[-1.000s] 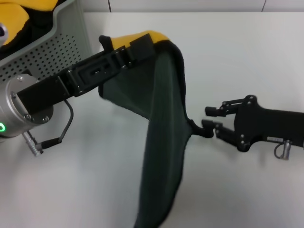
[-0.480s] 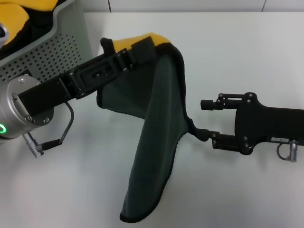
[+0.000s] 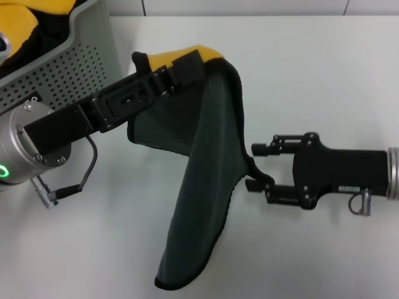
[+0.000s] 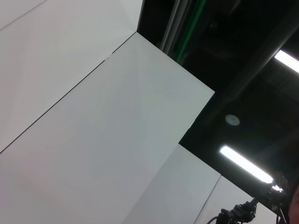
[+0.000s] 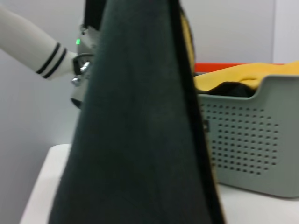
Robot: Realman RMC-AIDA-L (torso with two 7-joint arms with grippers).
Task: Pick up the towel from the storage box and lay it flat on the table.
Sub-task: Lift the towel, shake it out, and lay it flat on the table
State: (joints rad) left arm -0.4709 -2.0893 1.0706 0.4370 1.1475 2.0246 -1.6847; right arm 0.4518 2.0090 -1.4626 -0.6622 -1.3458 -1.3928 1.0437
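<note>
The towel (image 3: 209,180) hangs over the table (image 3: 324,75), dark green face showing and yellow at its top fold. My left gripper (image 3: 187,63) is shut on that top fold, to the right of the storage box (image 3: 68,68). My right gripper (image 3: 255,167) is open at the towel's right edge, one finger above and one below the black-stitched corner. In the right wrist view the towel (image 5: 135,140) fills the middle, with the storage box (image 5: 247,140) behind it.
More yellow and black cloth (image 3: 22,28) lies inside the storage box, also visible as yellow cloth (image 5: 252,74) from the right wrist. A cable (image 3: 75,180) loops under my left wrist. White tabletop extends to the right and behind.
My right gripper opened wider and moved left until its fingers straddle the towel's right edge. The towel's lower end drew up into view. The left arm hardly moved.
</note>
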